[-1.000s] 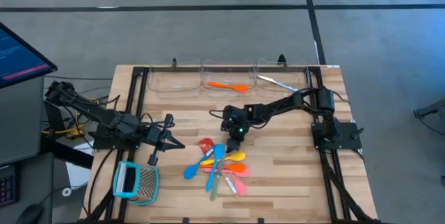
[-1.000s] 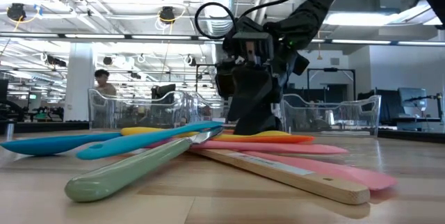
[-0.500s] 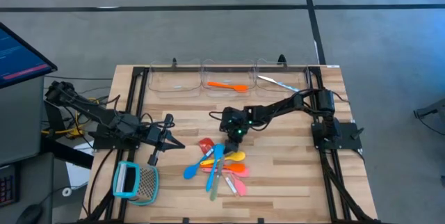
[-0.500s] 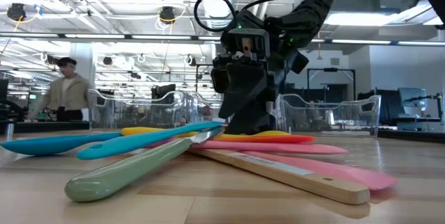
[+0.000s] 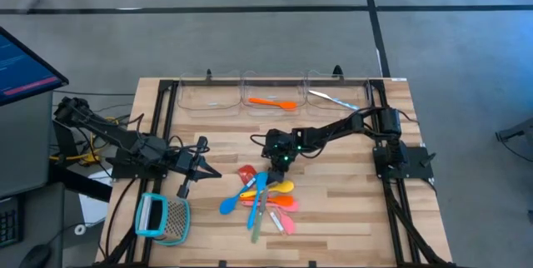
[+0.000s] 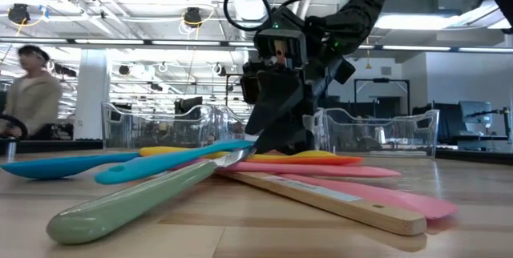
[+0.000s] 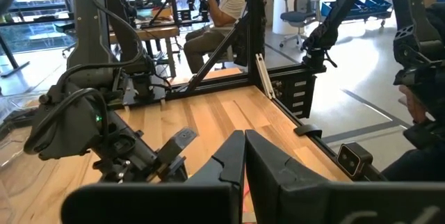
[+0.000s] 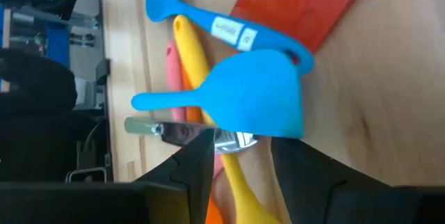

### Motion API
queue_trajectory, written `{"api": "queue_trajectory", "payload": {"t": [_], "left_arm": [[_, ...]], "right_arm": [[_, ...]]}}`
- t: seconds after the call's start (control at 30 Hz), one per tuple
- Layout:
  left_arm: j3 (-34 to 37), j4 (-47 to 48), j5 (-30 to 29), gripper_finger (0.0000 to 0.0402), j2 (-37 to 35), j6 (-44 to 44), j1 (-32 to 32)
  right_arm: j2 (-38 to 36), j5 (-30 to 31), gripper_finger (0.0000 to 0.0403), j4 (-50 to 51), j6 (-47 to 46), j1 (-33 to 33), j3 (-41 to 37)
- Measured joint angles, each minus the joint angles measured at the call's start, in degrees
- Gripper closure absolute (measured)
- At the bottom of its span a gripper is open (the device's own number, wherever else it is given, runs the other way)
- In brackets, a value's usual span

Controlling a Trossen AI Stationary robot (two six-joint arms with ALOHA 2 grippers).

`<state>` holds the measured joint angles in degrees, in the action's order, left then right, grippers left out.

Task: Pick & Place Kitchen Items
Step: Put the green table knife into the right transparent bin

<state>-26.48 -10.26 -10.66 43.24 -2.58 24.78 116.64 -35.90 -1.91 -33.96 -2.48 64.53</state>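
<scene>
A pile of kitchen items lies mid-table: two blue spoons, a red-headed spatula, a yellow spoon, orange and pink ones, and a green-handled tool with a silvery blade. My right gripper stands open, low over the pile's far end, its fingers either side of the blue spoon head and the yellow handle. My left gripper hovers shut and empty to the left of the pile. My right gripper slants down onto the pile from the table's far side. One fingertip lies at the silvery blade of the green-handled tool and covers the place of contact. Nothing is pinched; every utensil lies on the table or on another.
Three clear bins line the far edge; the middle one holds an orange spoon, the right one a silvery piece. A teal-framed mesh tool lies near the front left. A person passes in the room beyond.
My right gripper has leaned a little over the pile's far end without leaving its place. The green-handled tool has shifted: its handle end has slid slightly toward the table's near edge, while its blade end stays under the gripper.
</scene>
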Motion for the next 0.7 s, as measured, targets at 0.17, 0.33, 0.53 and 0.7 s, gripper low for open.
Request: {"api": "queue_trajectory", "payload": {"t": [0.17,0.33,0.53,0.7], "left_arm": [[0.00,0.00,0.00,0.0399,0.00,0.01,0.02],[0.00,0.00,0.00,0.0399,0.00,0.01,0.02],[0.00,0.00,0.00,0.0399,0.00,0.01,0.01],[0.00,0.00,0.00,0.0399,0.00,0.01,0.02]], "right_arm": [[-0.01,0.49,0.0257,0.75,-0.59,0.00,0.00],[-0.02,1.88,0.0263,2.60,-0.61,0.00,0.00],[-0.02,2.00,0.0266,2.75,-0.17,0.22,0.00],[0.65,1.90,0.0266,1.96,-0.17,0.30,0.01]]}}
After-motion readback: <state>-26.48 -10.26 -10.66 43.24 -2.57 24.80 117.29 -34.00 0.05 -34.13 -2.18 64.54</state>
